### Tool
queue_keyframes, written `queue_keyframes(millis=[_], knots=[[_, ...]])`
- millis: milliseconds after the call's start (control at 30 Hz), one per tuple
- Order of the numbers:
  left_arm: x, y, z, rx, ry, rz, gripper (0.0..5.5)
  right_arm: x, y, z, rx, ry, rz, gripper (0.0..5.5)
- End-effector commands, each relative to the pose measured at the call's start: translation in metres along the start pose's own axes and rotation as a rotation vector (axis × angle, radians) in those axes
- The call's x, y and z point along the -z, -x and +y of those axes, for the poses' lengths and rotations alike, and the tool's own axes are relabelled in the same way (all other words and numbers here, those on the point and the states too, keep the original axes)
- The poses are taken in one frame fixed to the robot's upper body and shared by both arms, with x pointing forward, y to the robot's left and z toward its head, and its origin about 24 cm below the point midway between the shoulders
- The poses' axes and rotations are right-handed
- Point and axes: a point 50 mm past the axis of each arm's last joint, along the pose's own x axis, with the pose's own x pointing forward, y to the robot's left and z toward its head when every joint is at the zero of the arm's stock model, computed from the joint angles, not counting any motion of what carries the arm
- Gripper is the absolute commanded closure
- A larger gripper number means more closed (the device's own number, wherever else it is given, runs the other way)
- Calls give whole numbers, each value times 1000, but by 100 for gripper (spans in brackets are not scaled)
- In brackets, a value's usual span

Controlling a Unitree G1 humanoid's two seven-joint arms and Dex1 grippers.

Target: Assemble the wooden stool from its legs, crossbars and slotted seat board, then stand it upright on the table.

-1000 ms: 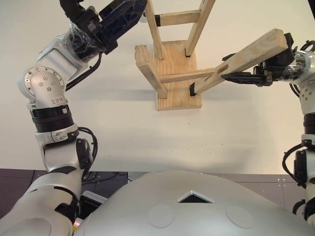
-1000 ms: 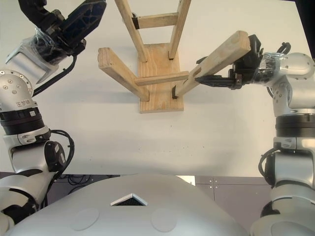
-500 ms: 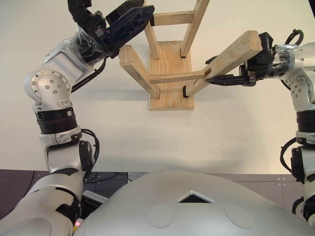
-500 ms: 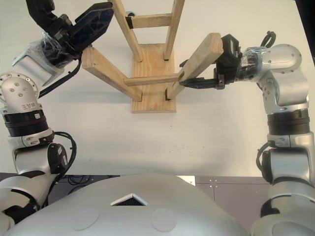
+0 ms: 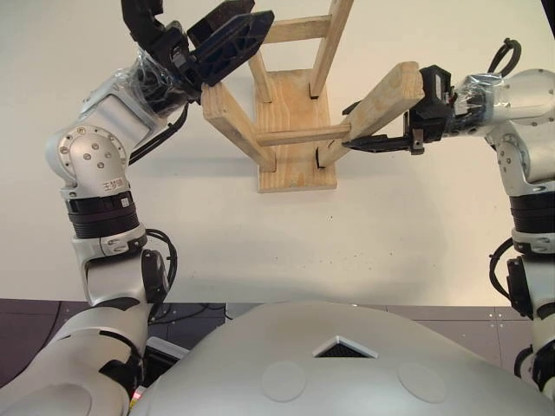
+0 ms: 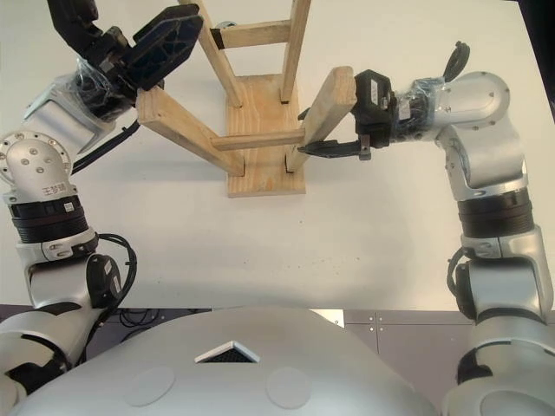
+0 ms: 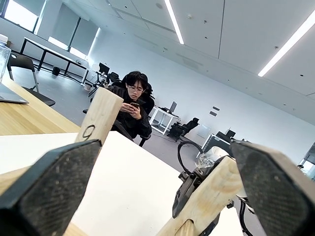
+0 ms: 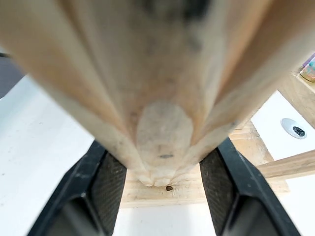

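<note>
The wooden stool stands upside down, its seat board (image 5: 297, 173) flat on the white table and its legs rising toward me, joined by crossbars (image 5: 299, 134). My right gripper (image 5: 368, 123) is shut on the front right leg (image 5: 395, 87) about midway down, near the crossbar; in the right wrist view that leg (image 8: 162, 98) sits between the black fingers (image 8: 106, 184). My left gripper (image 5: 227, 35) is open, hovering just behind the top of the front left leg (image 5: 218, 102). Both of its fingers (image 7: 47, 187) stand wide apart in the left wrist view.
The table (image 5: 260, 251) is white and bare around the stool; its near edge runs just in front of my body. A small round white disc (image 8: 295, 129) lies on the table behind the stool. An office room with a seated person shows behind in the left wrist view.
My right gripper has pulled its leg to the left, and the whole stool has slid left with it. My left gripper has barely moved.
</note>
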Motion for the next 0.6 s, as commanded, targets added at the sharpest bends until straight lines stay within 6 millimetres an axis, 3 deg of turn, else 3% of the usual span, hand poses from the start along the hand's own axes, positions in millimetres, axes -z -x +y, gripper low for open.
queue_keyframes(millis=[33, 200, 333, 500, 600], knots=[[11, -3, 1, -21, 13, 39, 69, 56, -19, 25, -119, -171, 407, 348], [12, -4, 2, -22, 14, 38, 69, 101, -21, 43, -280, -459, 613, 348], [11, -4, 1, -19, 11, 33, 69, 138, -17, 74, -339, -616, 715, 348], [10, 0, -3, -31, 16, 24, 69, 152, -40, 114, -272, -829, 560, 348], [4, 4, -2, -47, 14, 15, 69, 159, -51, 117, -198, -886, 509, 348]])
